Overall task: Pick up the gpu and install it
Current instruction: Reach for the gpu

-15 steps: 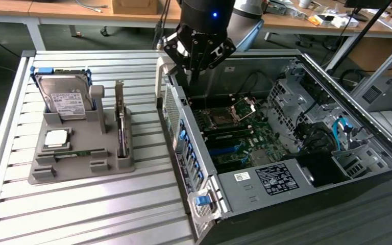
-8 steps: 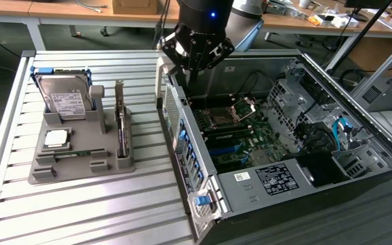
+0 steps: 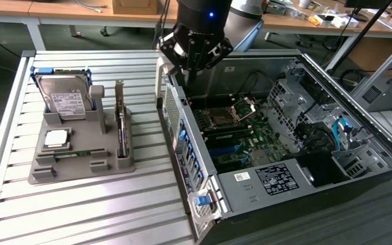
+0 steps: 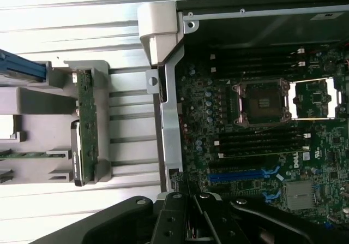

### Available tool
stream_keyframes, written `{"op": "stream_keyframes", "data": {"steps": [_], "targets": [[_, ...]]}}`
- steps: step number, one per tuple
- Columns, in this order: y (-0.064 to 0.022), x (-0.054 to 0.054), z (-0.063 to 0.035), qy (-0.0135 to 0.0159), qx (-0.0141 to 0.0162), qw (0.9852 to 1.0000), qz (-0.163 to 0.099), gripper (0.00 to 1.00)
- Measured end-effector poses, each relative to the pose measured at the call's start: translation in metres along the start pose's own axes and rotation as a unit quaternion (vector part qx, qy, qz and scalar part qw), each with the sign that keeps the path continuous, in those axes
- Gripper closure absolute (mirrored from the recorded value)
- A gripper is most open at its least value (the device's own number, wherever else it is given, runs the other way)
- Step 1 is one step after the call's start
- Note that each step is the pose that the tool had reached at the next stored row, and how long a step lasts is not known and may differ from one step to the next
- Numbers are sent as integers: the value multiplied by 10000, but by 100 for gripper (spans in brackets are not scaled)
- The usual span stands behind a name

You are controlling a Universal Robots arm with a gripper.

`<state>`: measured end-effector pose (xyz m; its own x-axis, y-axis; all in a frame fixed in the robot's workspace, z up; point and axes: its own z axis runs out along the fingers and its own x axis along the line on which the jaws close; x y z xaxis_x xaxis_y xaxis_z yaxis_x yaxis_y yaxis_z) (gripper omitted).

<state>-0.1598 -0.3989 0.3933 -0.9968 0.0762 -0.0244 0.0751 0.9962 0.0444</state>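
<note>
The gripper [image 3: 184, 76], its fingers pressed together and holding nothing, hangs over the near wall of the open computer case [image 3: 175, 117], with the pick-up not yet made. The gpu [image 3: 121, 125] stands on edge, untouched, in its slot on the grey holder [image 3: 80, 168], to the exterior view's left of the case and apart from the tool. In the wrist view the card [image 4: 87, 118] runs edge-on between the holder's posts. By this evidence both halves of the job remain: lifting the card and seating it. Room above the card looks open, though the holder's posts flank it closely, so a grip would likely have to come from above. A hard drive [image 3: 63, 97] sits well apart at the holder's far end, and a memory stick [image 3: 73, 153] lies flat lower down. A strip of bare slatted table [image 3: 141, 153] separates holder from case. The case wall's raised rim stands between the card and the motherboard [image 3: 237, 132], an edge any carry would have to pass over. Inside, a blue slot [image 4: 240, 174] near that wall lies uncovered, while cables and metal cages crowd the exterior view's right.
</note>
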Motion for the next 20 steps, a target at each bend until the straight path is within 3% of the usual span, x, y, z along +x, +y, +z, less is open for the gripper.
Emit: {"op": "stream_keyframes", "data": {"steps": [20], "targets": [[-5,71,-2,0,0,10000,0,87]]}}
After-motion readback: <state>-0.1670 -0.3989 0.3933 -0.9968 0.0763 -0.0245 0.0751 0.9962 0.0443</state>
